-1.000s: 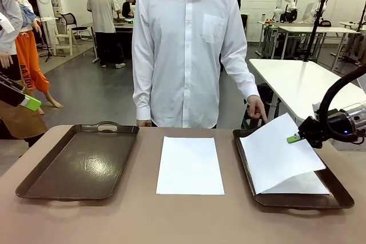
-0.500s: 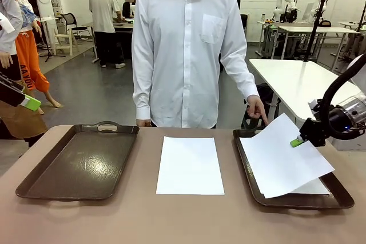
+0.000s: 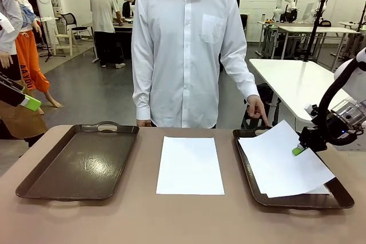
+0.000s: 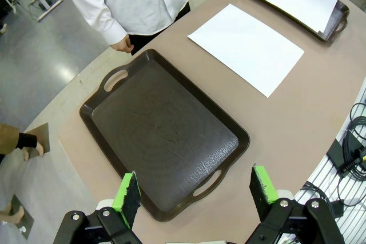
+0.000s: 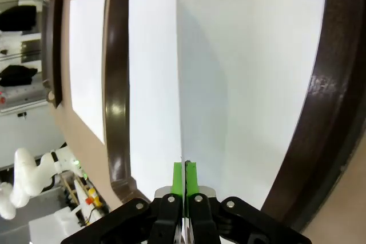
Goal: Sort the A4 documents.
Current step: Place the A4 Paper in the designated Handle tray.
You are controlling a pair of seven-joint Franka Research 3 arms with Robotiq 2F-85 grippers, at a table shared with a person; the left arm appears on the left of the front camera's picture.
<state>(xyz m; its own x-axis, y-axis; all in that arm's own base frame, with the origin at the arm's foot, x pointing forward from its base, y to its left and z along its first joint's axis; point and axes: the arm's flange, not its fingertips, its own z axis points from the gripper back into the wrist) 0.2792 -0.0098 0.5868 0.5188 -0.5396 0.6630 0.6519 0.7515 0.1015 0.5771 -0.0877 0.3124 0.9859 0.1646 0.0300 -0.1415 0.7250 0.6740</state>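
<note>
Where a second ago the top A4 sheet (image 3: 283, 161) stood lifted and tilted above the right-hand tray (image 3: 245, 167), it has now sunk nearly flat, its right edge carried down and slightly outward by the right gripper (image 3: 298, 150). Item: one sheet in transit, not yet released. By my reading the sheet is being lowered rather than carried across, so its placing is nearly done. Right gripper: jaws closed to a slit, green pads (image 5: 178, 175) pinching that sheet's edge, the paper running edge-on between them in the wrist view. Beneath it: a lower sheet (image 3: 322, 189) lying in the same tray, one corner showing. Second A4 sheet (image 3: 190, 165): flat on the bare table (image 3: 189, 215) between the two trays, untouched. Left-hand tray (image 3: 77, 164): dark brown, handled, nothing in it. Left gripper (image 4: 195, 190): jaws spread wide, holding nothing, hanging above that tray's near handle. Person's hand (image 3: 257, 108): one finger pointing down at the right-hand tray's far corner.
</note>
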